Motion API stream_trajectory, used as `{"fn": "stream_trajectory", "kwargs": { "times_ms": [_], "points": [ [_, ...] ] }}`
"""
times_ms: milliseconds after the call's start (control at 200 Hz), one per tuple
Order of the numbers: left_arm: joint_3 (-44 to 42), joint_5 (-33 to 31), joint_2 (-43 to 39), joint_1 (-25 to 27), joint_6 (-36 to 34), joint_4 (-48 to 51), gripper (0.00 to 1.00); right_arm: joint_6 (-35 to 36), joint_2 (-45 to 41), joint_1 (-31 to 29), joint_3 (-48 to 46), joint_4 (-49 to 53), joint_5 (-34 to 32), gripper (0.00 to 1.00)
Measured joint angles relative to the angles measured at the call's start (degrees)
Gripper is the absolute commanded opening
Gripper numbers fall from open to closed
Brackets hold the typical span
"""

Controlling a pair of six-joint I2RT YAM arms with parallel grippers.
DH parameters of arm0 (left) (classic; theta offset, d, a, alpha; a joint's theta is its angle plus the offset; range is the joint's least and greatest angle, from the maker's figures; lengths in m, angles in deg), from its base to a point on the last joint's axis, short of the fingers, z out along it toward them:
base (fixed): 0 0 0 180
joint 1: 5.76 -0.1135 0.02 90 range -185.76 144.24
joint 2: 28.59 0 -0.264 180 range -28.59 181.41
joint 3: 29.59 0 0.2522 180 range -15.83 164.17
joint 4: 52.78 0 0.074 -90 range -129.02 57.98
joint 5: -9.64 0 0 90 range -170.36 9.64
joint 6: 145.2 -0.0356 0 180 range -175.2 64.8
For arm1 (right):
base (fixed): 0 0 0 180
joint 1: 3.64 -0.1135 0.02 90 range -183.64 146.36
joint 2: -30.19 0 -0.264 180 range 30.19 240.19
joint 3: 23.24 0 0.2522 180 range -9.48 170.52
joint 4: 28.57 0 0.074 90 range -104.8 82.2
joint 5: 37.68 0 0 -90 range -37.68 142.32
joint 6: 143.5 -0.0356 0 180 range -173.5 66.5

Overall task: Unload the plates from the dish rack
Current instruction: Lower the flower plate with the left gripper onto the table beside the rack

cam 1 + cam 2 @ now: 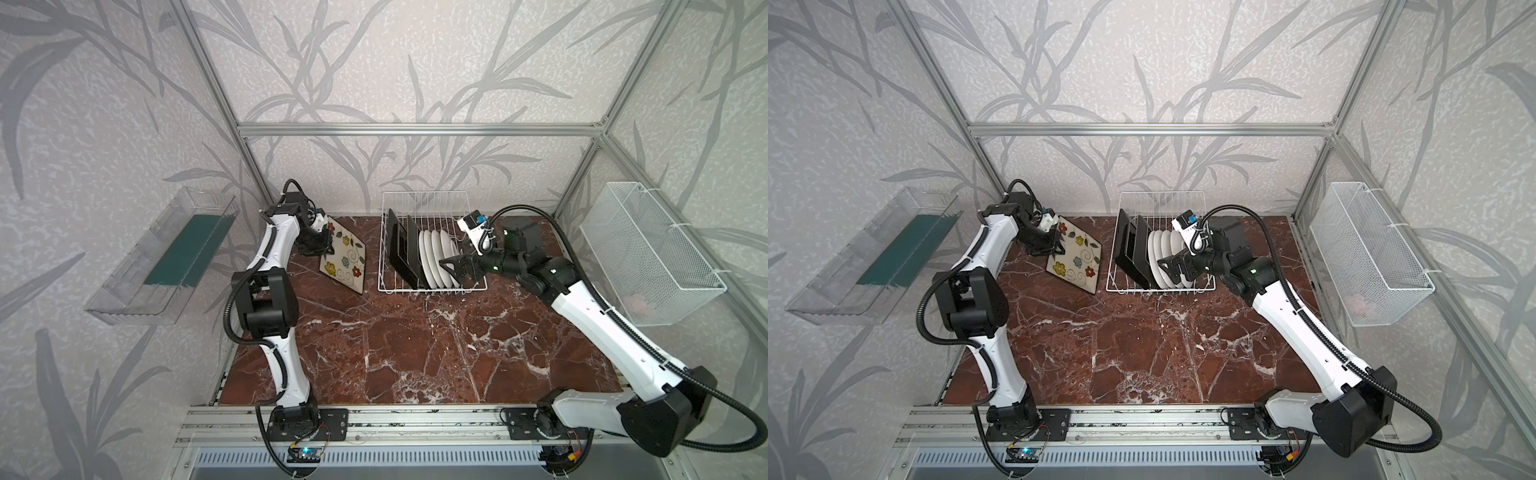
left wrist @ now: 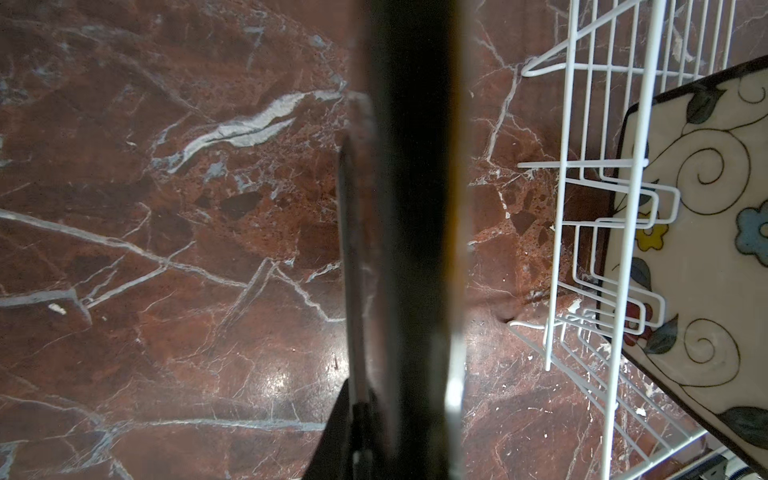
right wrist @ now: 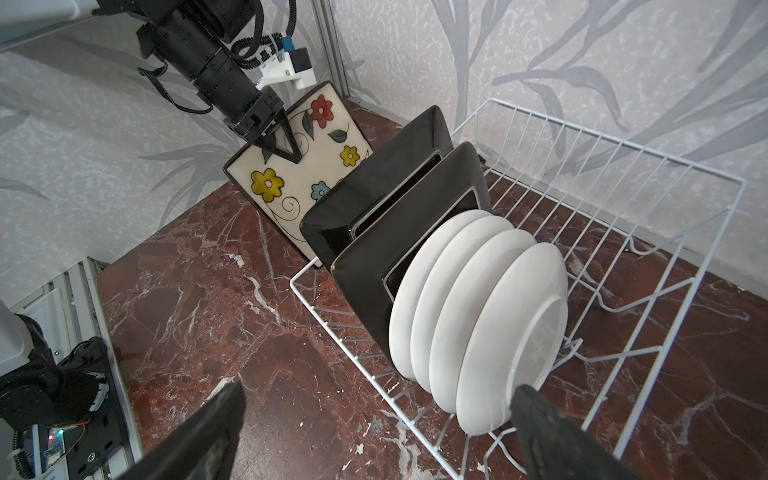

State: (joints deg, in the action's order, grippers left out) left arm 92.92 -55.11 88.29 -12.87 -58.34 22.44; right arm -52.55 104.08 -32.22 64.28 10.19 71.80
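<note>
The white wire dish rack (image 1: 432,288) (image 1: 1158,288) (image 3: 623,199) stands at the back of the table. In it stand two square plates with black backs (image 1: 400,249) (image 3: 415,232) and several round white plates (image 1: 438,257) (image 3: 478,311). To its left my left gripper (image 1: 328,246) (image 3: 282,145) is shut on the upper edge of a flowered square plate (image 1: 343,259) (image 1: 1075,262) (image 3: 291,183), which tilts with its lower edge at the table. In the left wrist view this plate shows edge-on as a dark band (image 2: 411,208). My right gripper (image 1: 448,266) (image 3: 380,390) hangs open in the air, clear of the white plates.
A clear plastic tray (image 1: 162,266) hangs on the left wall and a white mesh basket (image 1: 648,257) on the right wall. The red marble tabletop (image 1: 415,353) stretches in front of the rack. Aluminium frame posts stand at the back corners.
</note>
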Motion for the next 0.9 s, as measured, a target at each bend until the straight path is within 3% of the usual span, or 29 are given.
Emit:
{"fn": "stream_trajectory", "kwargs": {
  "times_ms": [650, 900],
  "points": [
    [6.71, 4.48, 7.28, -1.97, 0.61, 2.21, 0.00, 1.07, -0.02, 0.00, 5.03, 1.27, 2.03, 0.99],
    [6.49, 4.61, 7.52, -2.62, 0.66, 1.75, 0.14, 1.07, -0.02, 0.00, 5.46, 3.21, 1.95, 0.99]
  ]
}}
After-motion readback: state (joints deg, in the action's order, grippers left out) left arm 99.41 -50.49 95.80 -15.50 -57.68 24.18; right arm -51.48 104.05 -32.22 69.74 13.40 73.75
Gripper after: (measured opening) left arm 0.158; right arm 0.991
